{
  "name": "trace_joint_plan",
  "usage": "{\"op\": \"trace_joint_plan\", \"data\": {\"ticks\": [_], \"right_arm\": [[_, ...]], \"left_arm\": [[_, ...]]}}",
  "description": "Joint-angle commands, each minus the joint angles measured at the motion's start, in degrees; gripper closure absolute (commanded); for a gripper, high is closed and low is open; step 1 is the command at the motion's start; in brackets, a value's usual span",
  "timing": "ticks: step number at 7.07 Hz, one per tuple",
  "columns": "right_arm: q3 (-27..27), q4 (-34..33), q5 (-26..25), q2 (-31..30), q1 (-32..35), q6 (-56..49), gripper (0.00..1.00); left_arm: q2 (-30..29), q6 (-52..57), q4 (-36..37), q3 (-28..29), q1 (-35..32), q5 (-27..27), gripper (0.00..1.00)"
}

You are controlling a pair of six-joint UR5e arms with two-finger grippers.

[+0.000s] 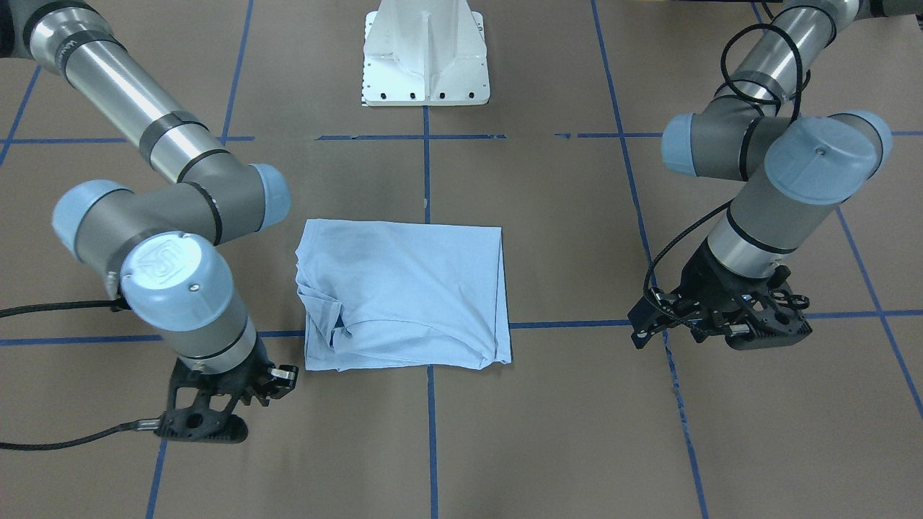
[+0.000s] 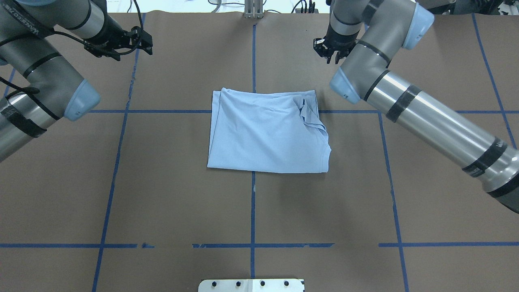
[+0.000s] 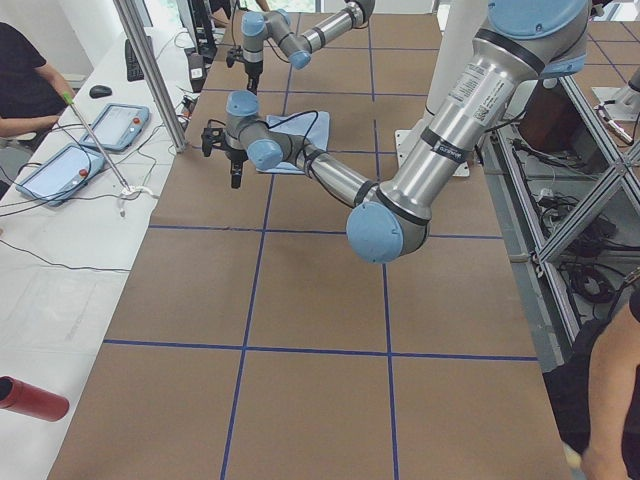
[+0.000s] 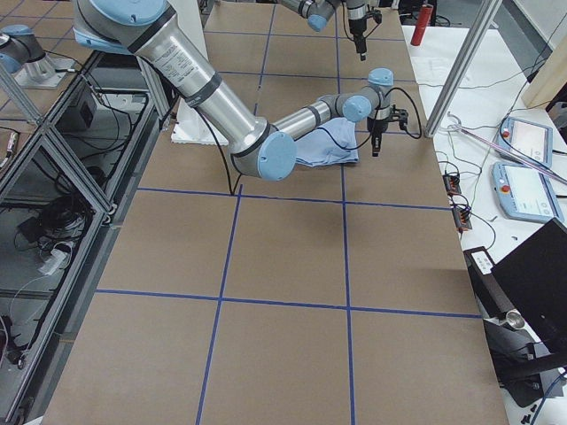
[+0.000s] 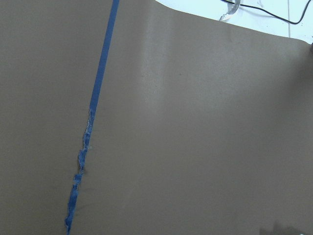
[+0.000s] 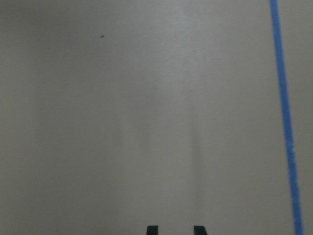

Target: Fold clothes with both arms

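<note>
Nearest the robot, the white pedestal (image 2: 251,285) stands at the edge of the brown counter (image 2: 182,194), on the central blue tape line (image 2: 253,202). Further out, in the middle of the counter, lies the light blue T-shirt (image 2: 263,134), folded into a rough rectangle across that line. Its bunched folds are at the far corner on the robot's right.

Beyond it, both arms bend at the elbow and turn their wrists down towards the counter. The right arm (image 2: 425,117) reaches in slantwise past the shirt's right side. The right pincer (image 2: 331,56) hangs just past the shirt's far right corner, clear of the cloth. It is released: its fingertips (image 6: 152,229) stand apart with only bare counter between them. The left arm (image 2: 44,77) doubles back at the far left. The left pincer (image 2: 125,42) hangs over a side tape line, well apart from the shirt. I cannot tell whether it is released or clenched.
</note>
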Motion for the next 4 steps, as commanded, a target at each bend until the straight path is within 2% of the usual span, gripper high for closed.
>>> {"op": "trace_joint_plan", "data": {"ticks": [1, 4], "right_arm": [[1.60, -0.13, 6.92, -6.94, 9.96, -16.28, 0.00], [4.68, -0.13, 13.43, -21.25, 22.27, -39.07, 0.00]], "left_arm": [[3.49, 10.22, 0.20, -0.19, -4.21, -0.48, 0.00], [14.10, 33.38, 0.55, -0.19, -15.36, -2.22, 0.00]]}}
